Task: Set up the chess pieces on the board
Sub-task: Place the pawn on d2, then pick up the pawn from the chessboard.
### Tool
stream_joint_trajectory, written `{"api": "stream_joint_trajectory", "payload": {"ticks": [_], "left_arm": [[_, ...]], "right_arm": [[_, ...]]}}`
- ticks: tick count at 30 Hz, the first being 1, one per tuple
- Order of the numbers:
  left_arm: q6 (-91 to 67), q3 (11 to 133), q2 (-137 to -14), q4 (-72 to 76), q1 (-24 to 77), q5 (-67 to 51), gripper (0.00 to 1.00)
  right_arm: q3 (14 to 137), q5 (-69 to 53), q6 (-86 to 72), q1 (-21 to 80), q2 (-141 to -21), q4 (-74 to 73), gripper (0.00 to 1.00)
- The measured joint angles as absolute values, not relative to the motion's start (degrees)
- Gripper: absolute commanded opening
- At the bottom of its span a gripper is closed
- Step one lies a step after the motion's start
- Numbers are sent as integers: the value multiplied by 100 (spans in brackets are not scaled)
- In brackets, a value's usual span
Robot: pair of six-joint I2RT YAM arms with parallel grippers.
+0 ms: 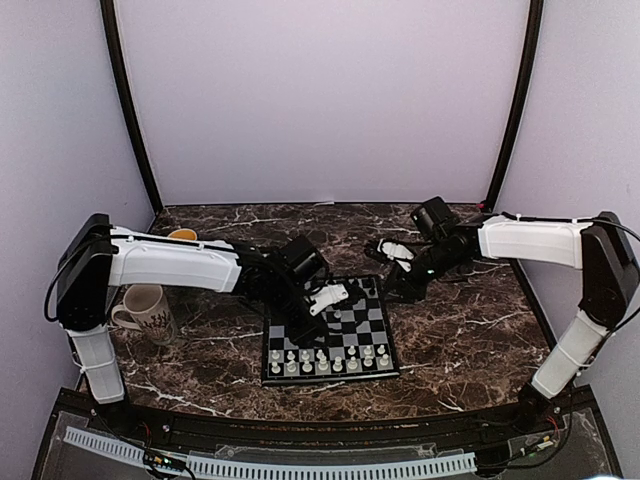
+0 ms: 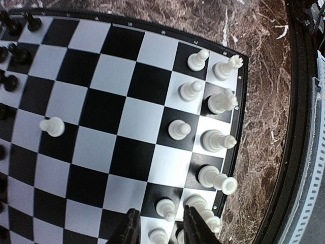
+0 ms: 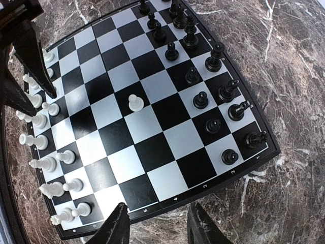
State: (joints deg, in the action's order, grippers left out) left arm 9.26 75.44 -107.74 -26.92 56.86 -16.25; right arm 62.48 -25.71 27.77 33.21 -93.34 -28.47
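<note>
Marble surface (image 1: 460, 340); board (image 1: 330, 379) at its 6 o'clock, mug (image 1: 145, 312) off the board's 9. Left gripper (image 2: 161, 223) low over the board, slightly parted around a white pawn (image 2: 165, 207), gaps both sides. Right gripper (image 3: 157, 213) off the board's 1 o'clock, half-wide, empty. White chess pieces (image 2: 218, 140) line the 6 o'clock edge, black chess pieces (image 3: 213, 124) the 12; lone pawn (image 3: 134, 102) mid-board.

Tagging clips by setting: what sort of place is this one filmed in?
Most likely a robot test booth in a lab: plain pale walls and black corner posts close in a small marble-patterned table, with a slotted cable duct along its near edge.
</note>
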Motion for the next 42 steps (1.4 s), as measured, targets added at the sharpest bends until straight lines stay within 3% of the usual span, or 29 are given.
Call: {"api": "stream_joint_trajectory", "payload": {"ticks": [7,18,33,42], "left_arm": [[921,7634,-9745,-2665,5369,-1345,37],[252,6840,-8936,-1461,3583,-130,40],[97,6626,-8630,-1332,3618,-268,42],[95,6626,-8630,-1332,3618,-395,42]], "right_arm": [[7002,-2714,2687,3393,-9590,-3194,38],[7769,-2193,2814,4403,-10501,-3645,39],[8694,-1411,2661,4744,-11646,-3990,38],[9070,-1406,2550,4744,-11979,-4084,17]]}}
